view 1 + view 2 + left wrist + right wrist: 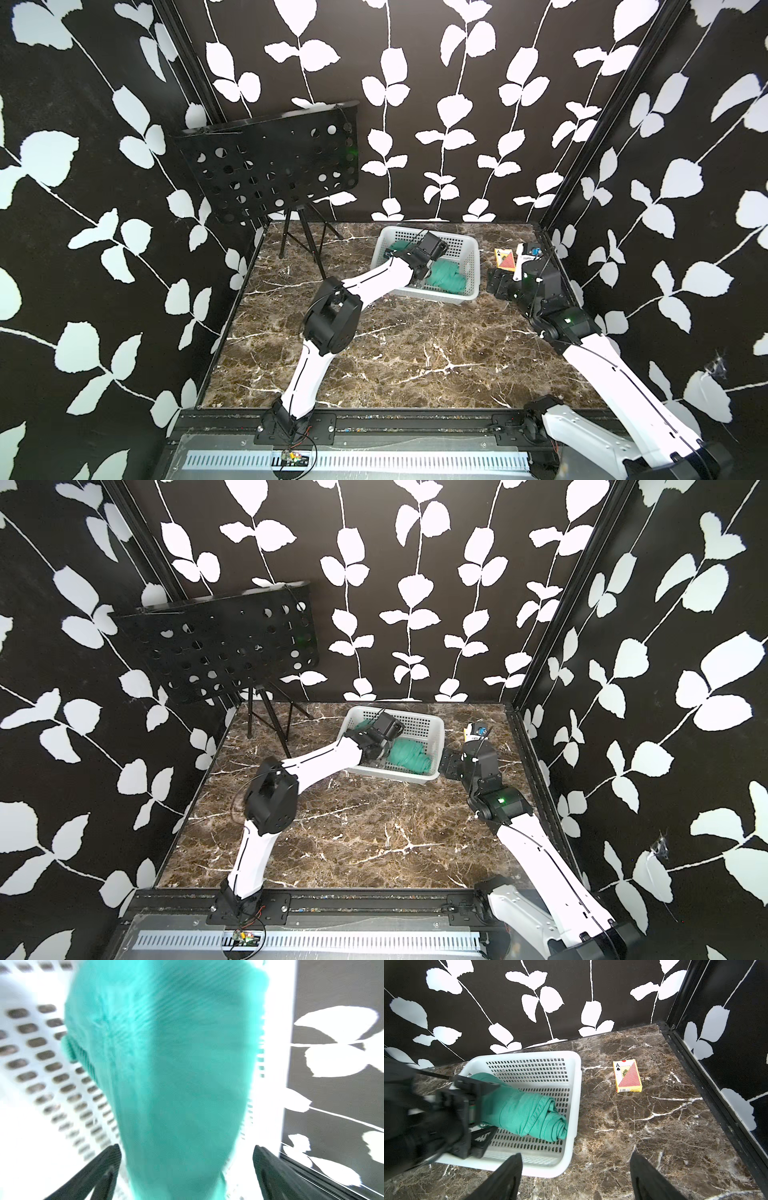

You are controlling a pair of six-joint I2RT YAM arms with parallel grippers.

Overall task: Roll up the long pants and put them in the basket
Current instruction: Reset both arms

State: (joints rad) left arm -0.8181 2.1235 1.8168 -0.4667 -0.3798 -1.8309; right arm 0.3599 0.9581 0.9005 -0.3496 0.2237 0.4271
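The long pants [525, 1113] lie as a tight roll inside the white basket [529, 1055] near the far edge of the counter [654, 1126]. The left gripper [497, 1106] is down in the basket, jaws spread open on both sides of the roll. The right gripper [576, 1154] hangs open and empty beside the basket, toward the counter's right edge.
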